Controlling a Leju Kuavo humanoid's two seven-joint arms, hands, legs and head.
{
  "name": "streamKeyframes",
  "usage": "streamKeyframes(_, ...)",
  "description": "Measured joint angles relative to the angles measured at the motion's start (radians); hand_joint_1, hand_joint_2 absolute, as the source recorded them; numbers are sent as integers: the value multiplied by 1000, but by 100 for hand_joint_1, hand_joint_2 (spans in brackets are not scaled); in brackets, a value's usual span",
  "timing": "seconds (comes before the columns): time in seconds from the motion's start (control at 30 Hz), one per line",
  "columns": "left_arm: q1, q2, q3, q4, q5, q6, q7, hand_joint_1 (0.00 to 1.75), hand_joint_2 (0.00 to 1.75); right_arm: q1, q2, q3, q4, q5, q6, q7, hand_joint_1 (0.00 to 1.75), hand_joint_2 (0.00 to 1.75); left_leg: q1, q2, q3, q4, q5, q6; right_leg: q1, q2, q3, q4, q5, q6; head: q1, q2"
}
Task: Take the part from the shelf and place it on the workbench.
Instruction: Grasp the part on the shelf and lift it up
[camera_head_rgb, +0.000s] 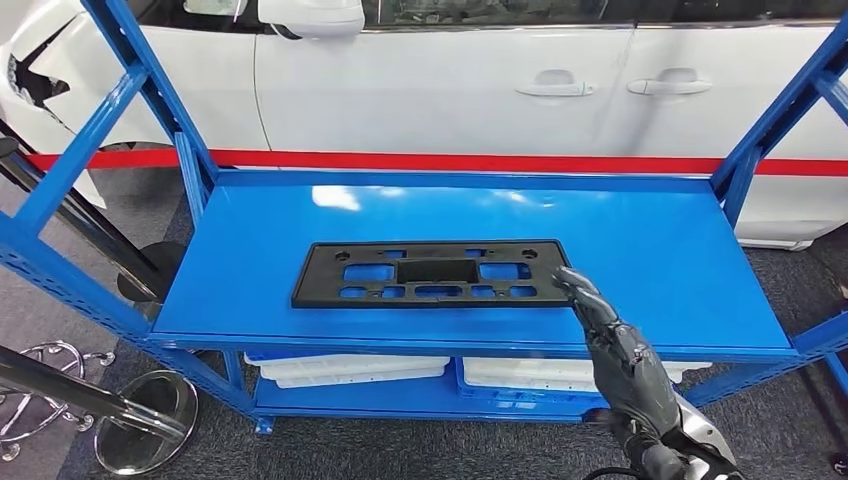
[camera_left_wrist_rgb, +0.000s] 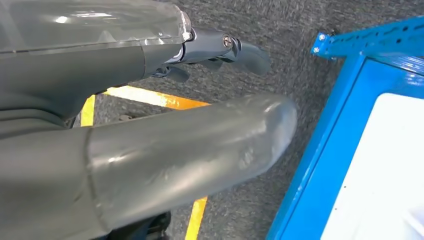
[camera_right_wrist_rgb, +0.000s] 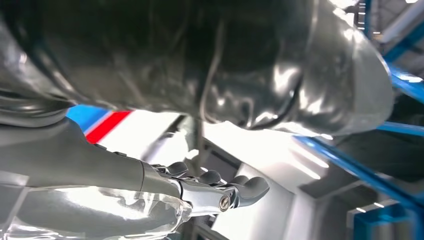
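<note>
I see my right hand (camera_head_rgb: 615, 345), fingers spread, raised clear of the black part's (camera_head_rgb: 432, 273) right end mid-shelf (camera_head_rgb: 250, 260); white trays (camera_head_rgb: 345, 368) lie below, a white car (camera_head_rgb: 450, 90) behind.

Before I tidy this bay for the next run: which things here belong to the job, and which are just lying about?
Job:
black part, flat on the shelf
blue shelf
right hand, raised clear of the part's right end

Lying about:
white trays on the lower level
white car behind
chrome stool base on the floor

The right robot hand (camera_head_rgb: 615, 345) does not touch the part (camera_head_rgb: 432, 272).
</note>
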Motion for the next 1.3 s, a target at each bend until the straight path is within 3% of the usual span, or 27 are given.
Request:
streamKeyframes(0.03, 0, -1, 0, 0, -3, 0, 0, 0, 0, 2, -3, 0, 6, 3, 1, 15, 0, 0, 1, -1, 12, 1, -10, -4, -1, -1, 18, -70, 55, 1, 0, 0)
streamKeyframes(0.1, -2, -2, 0, 0, -11, 0, 1, 0, 0, -3, -8, 8, 29, 19, 4, 50, 0, 0, 1, -2, 26, 4, -28, -14, 0, -2, 49, -178, 114, -5, 0, 0)
streamKeyframes(0.13, -3, -3, 0, 0, -17, 0, 2, 0, 0, -13, -9, 20, 47, 34, 5, 73, 0, 0, 1, -2, 28, 6, -35, -20, 2, -2, 55, -203, 125, -12, 1, 0)
streamKeyframes(0.27, -13, -2, 0, 0, -40, -4, 4, 0, 0, -108, -8, 131, 155, 94, -17, 174, 0, 0, 2, 4, 22, 36, -60, -44, -1, 2, 59, -211, 129, -38, 1, 0)
streamKeyframes(0.33, -20, -2, 0, 0, -46, -4, 5, 0, 0, -157, -5, 198, 205, 105, -39, 194, 0, 0, 9, 7, -30, 135, -113, -59, -3, -2, 62, -212, 126, -46, 1, 0)
streamKeyframes(0.4, -23, -3, 0, 0, -49, -5, 5, 0, 0, -184, -4, 243, 239, 105, -54, 200, 0, 0, 18, 9, -111, 275, -171, -72, -3, -6, 61, -211, 122, -48, 1, 0)
streamKeyframes(0.43, -21, -3, 0, 0, -49, -5, 5, 0, 0, -193, -4, 259, 251, 103, -59, 202, 0, 0, 22, 10, -140, 316, -180, -76, -3, -8, 62, -210, 120, -48, 1, 0)
streamKeyframes(0.47, -19, -3, 0, 0, -50, -5, 5, 0, 0, -200, -4, 271, 261, 101, -62, 203, 0, 0, 25, 10, -152, 321, -167, -77, -3, -8, 64, -209, 117, -48, 1, 0)
streamKeyframes(0.5, -17, -3, 0, 0, -50, -6, 5, 0, 0, -206, -4, 281, 269, 99, -66, 203, 0, 0, 28, 11, -145, 286, -134, -77, -3, -9, 67, -207, 114, -47, 1, 0)
streamKeyframes(0.57, -15, -2, 0, 0, -50, -6, 6, 0, 0, -218, -5, 296, 281, 95, -69, 203, 0, 0, 29, 12, -97, 147, -46, -70, -3, -9, 76, -207, 108, -44, 1, 0)
streamKeyframes(0.63, -16, -2, 0, 0, -50, -6, 5, 0, 0, -226, -5, 308, 289, 93, -70, 203, 0, 0, 24, 13, -65, 52, -6, -60, -2, -9, 78, -208, 107, -36, 1, 0)
streamKeyframes(0.77, -14, -2, 0, 0, -51, -6, 5, 0, 0, -234, -5, 321, 302, 97, -72, 206, 0, 175, 23, 11, -55, 29, 8, -42, -1, -8, 78, -205, 97, -13, 1, 0)
streamKeyframes(0.83, -14, -3, 0, 0, -53, -6, 5, 0, 0, -246, -6, 330, 310, 125, -81, 218, 0, 175, 26, 13, -49, 19, 15, -34, 0, -8, 46, -130, 48, -7, 1, 0)
streamKeyframes(0.9, -15, -3, 0, 0, -59, -7, 6, 0, 0, -263, -5, 352, 327, 183, -99, 236, 0, 175, 22, 14, -48, 19, 13, -30, 1, -7, -22, 10, -15, -5, 1, 0)
streamKeyframes(0.93, -16, -3, 0, 0, -63, -6, 6, 0, 0, -273, -3, 368, 341, 217, -111, 242, 0, 175, 20, 14, -48, 19, 12, -28, 1, -7, -51, 64, -29, -5, 1, 0)
streamKeyframes(0.97, -17, -3, 0, 0, -66, -6, 6, 0, 0, -284, 0, 387, 355, 251, -125, 246, 0, 175, 18, 13, -46, 19, 11, -27, 1, -7, -64, 84, -22, -6, 1, 0)
streamKeyframes(1.0, -18, -3, 0, 0, -69, -6, 6, 0, 0, -297, 3, 405, 369, 285, -140, 251, 0, 175, 17, 11, -42, 19, 9, -27, 2, -7, -57, 63, 5, -9, 1, 0)
streamKeyframes(1.1, -19, -4, 0, 0, -73, -3, 8, 0, 0, -336, 18, 458, 401, 405, -204, 274, 0, 175, 14, 7, -31, 20, -3, -31, 8, -7, 26, -129, 114, -26, 1, 0)
streamKeyframes(1.17, -21, -5, 0, 0, -78, 5, 14, 0, 0, -363, 33, 504, 421, 525, -276, 304, 0, 175, 10, 6, -33, 23, -10, -38, 9, -5, 53, -200, 128, -33, 1, 0)
streamKeyframes(1.23, -23, -4, 0, 0, -89, 27, 43, 0, 0, -376, 50, 550, 441, 684, -378, 350, 0, 175, 8, 6, -36, 26, -14, -45, 8, -4, 57, -212, 119, -38, 1, 0)
streamKeyframes(1.3, -21, -6, -1, 1, -107, 61, 98, 0, 0, -380, 69, 583, 467, 842, -480, 401, 0, 175, 10, 7, -45, 55, -37, -57, 4, -5, 63, -216, 115, -46, 1, 0)
